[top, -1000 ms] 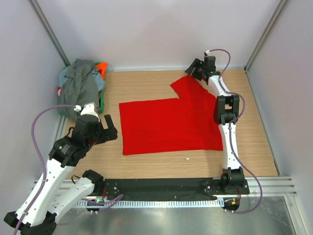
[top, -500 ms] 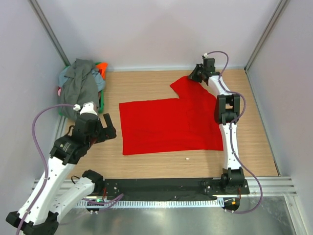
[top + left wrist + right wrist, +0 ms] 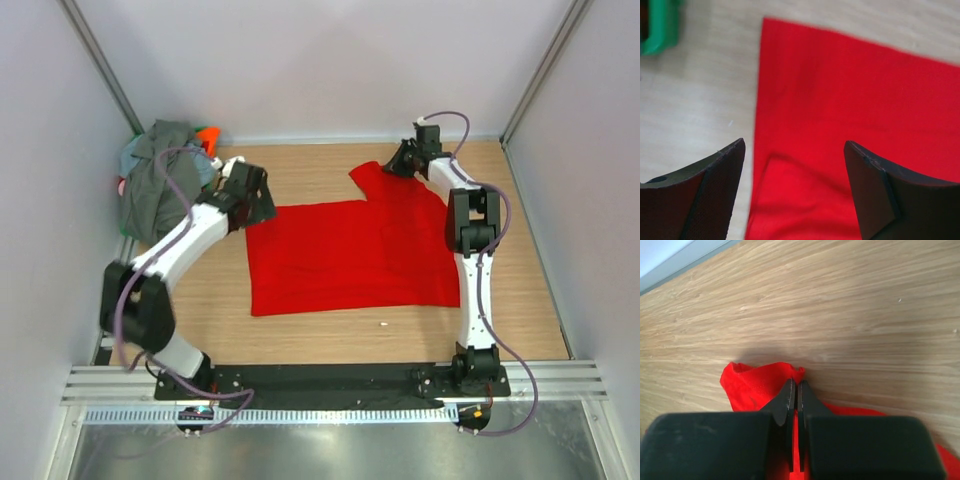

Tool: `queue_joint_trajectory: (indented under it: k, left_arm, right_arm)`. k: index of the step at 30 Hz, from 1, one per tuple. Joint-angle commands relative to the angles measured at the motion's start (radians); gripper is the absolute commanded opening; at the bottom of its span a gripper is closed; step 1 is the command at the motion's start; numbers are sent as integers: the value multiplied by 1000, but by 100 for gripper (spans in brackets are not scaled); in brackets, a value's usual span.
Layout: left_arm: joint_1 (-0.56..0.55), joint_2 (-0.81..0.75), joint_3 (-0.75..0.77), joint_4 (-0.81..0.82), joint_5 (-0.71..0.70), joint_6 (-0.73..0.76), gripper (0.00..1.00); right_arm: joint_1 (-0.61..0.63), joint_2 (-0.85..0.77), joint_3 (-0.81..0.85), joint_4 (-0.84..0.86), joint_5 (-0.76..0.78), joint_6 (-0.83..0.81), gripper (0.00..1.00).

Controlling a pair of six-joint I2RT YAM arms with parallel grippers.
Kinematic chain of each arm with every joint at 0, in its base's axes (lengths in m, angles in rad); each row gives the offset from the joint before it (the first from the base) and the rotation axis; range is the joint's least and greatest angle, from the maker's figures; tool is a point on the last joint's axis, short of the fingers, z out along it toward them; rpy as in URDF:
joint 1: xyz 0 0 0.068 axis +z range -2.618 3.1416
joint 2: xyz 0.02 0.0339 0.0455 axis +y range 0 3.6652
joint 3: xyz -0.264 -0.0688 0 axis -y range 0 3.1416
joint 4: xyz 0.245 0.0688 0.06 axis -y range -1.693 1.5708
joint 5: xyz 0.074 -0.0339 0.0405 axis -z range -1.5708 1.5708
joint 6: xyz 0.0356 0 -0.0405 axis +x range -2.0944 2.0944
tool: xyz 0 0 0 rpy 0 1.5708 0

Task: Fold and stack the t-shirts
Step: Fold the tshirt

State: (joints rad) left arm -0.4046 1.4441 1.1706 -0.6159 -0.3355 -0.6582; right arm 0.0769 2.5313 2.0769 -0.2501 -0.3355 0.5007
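On the pale-walled wooden table [image 3: 310,180] the red t-shirt [image 3: 350,250] lies flat at centre. A green bin [image 3: 657,27] at 10 o'clock holds heaped t-shirts [image 3: 155,180]. The left gripper [image 3: 795,150] hangs spread above the red shirt's 10 o'clock corner, and the right gripper [image 3: 794,390] pinches its 1 o'clock sleeve.

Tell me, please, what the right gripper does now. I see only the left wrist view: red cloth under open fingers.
Observer: The right gripper is shut on the sleeve tip of the red t-shirt, at the far right.
Operator: Does the shirt lie flat?
Observer: Mostly, spread on the wooden table, with only that one sleeve sticking out.
Operator: Are other shirts near?
Observer: A pile of t-shirts, dark grey on top, sits in the far left corner.
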Motion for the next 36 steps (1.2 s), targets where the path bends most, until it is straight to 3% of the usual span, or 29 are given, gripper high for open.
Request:
queue_joint_trajectory:
  k: [1,4,8,15,23,32,36]
  left_arm:
    - [81,242,167,163,22,-26,80]
    - [160,384,291,183,113,-41,74]
    - [200,566,377,211,115,-41,73]
    - [217,696,458,243,93,-8,72]
    - [224,665,348,320,105,-40,68]
    - [222,636,261,358,151,-78,53]
    - [224,613,238,341,133,-87,53]
  right_arm:
    - [6,-104,-32,69,-22,7,1]
    - [6,-106,-38,71,-36,12,2]
    - [-2,-112,-55,80,-53,25,2]
    - [-6,-128,-72,95,-65,36,2]
    - [-11,-128,-69,87,-59,42,2]
    - [-16,-118,-66,81,-51,50,2]
    - [-19,-118,-63,78,-50,53,2]
